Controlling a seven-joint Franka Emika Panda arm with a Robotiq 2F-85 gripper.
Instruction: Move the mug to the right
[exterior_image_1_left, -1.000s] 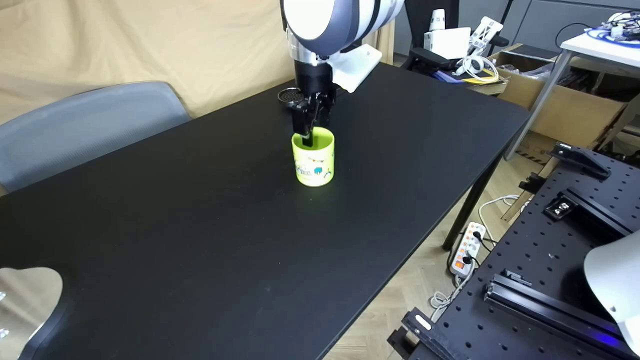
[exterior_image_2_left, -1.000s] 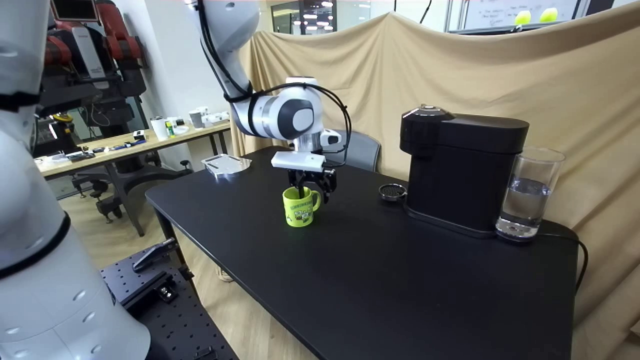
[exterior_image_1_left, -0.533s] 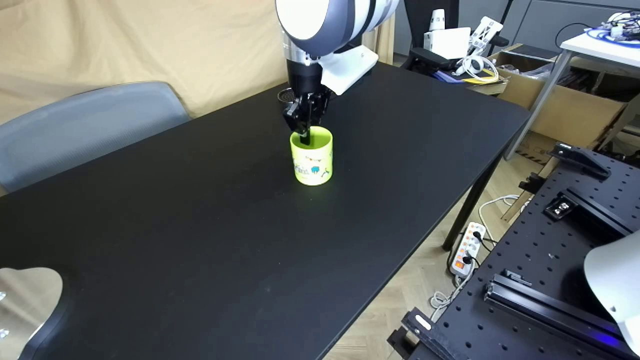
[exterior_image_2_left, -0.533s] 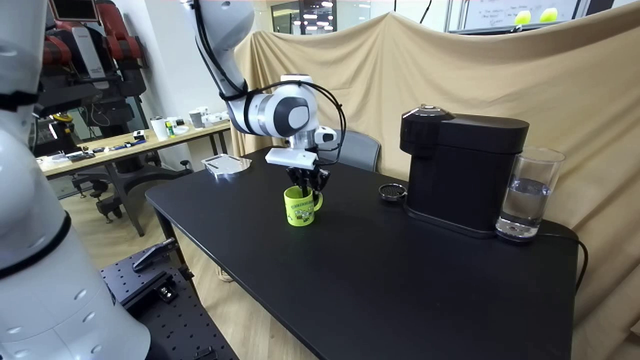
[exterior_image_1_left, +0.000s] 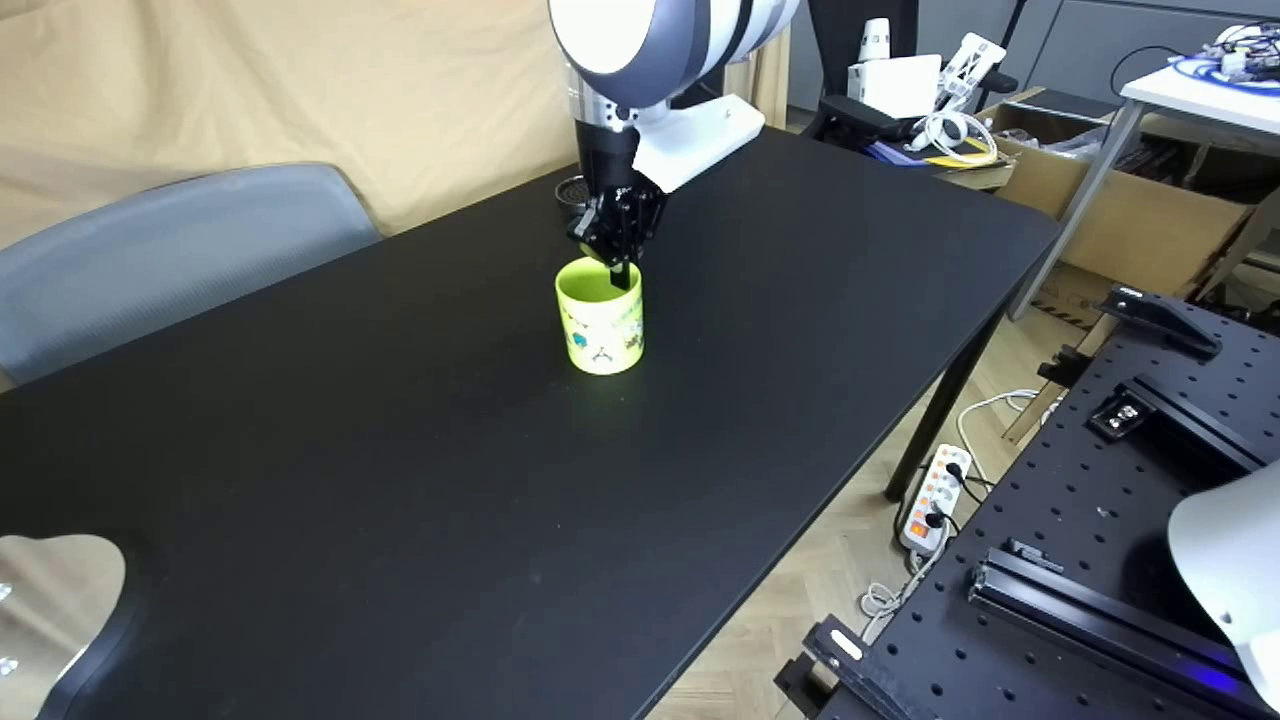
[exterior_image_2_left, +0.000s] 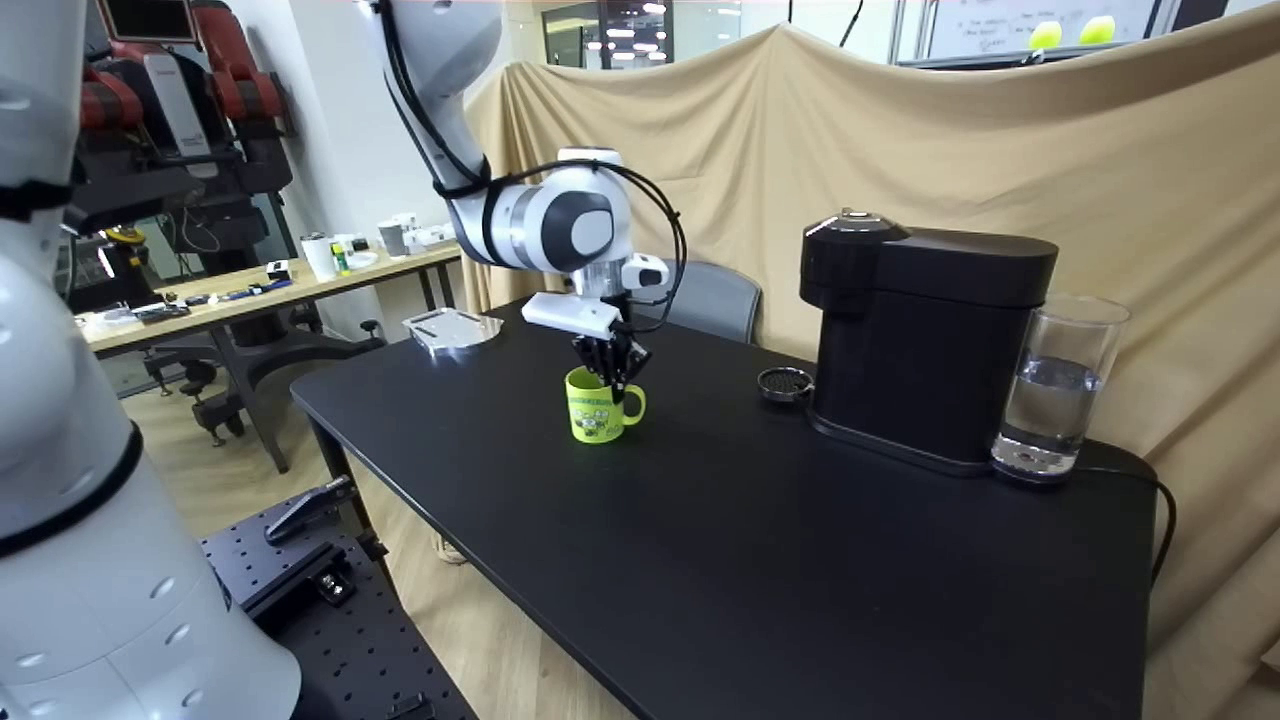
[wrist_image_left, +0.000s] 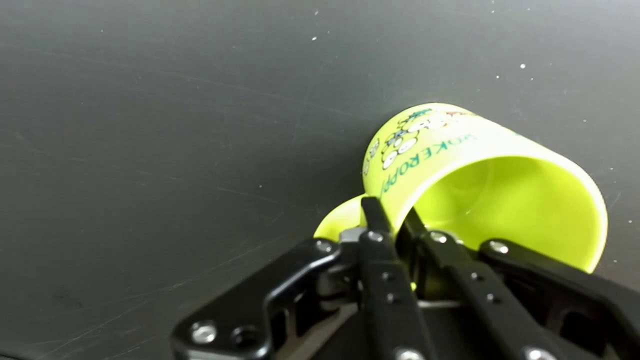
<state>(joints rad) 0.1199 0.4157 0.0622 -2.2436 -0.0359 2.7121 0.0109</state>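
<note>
Yellow-green, the mug (wrist_image_left: 480, 180) is about upright between the long edges of the black table (exterior_image_1_left: 450, 500); whether its base touches the tabletop I cannot tell. In the wrist view green letters — "KEROPP" can be read — curve below the rim, beside printed figures with round white eyes. The gripper (wrist_image_left: 392, 209) points down at the handle side, one fingertip inside the mug and the other outside, next to the handle (wrist_image_left: 340, 220). Its fingers (wrist_image_left: 375, 215) are drawn close together, clamped on the mug's wall between them.

In an exterior view a round metal dish (exterior_image_2_left: 785, 384) with a dark mesh sits just beside a black appliance (exterior_image_2_left: 930, 350), well apart from the mug. At the appliance's other side stands a tall clear vessel (exterior_image_2_left: 1055, 400), partly filled with water. A silvery plate (exterior_image_2_left: 455, 328) lies near one end of the table. Tan cloth (exterior_image_2_left: 900, 150) hangs behind — and a grey-blue chair (exterior_image_1_left: 180, 250) stands between cloth and table.
</note>
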